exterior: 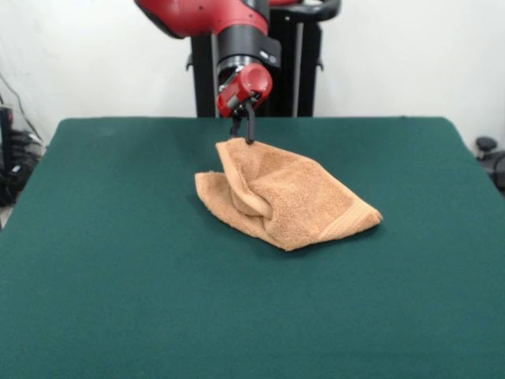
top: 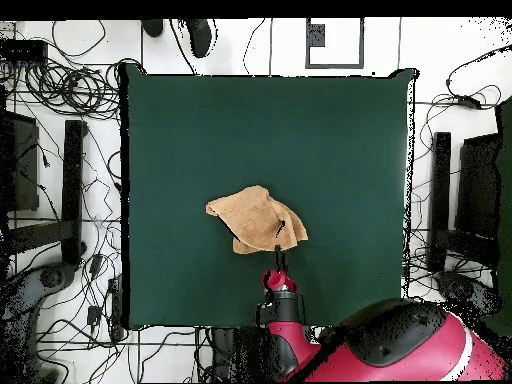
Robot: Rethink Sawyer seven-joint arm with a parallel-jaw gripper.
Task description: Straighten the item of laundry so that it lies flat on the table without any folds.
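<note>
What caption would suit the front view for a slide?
Red arm's end effector pinches the far corner of a crumpled tan towel on the green table.

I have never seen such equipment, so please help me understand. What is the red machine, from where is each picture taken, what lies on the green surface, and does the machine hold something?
The red and black machine is a robot arm. At its end is a gripper, a small tool whose jaws close to grasp things. One picture is taken from across the table, facing the robot, so the arm comes down from above. The other is taken from above, looking straight down, with the robot at the bottom.

On the table, which is covered in dark green cloth, lies one orange-tan towel. It is crumpled, with folds, not flat. The jaws are closed on the towel's edge nearest the robot and seem to lift that corner slightly. Around the table, the overhead view shows cables on the floor.
</note>
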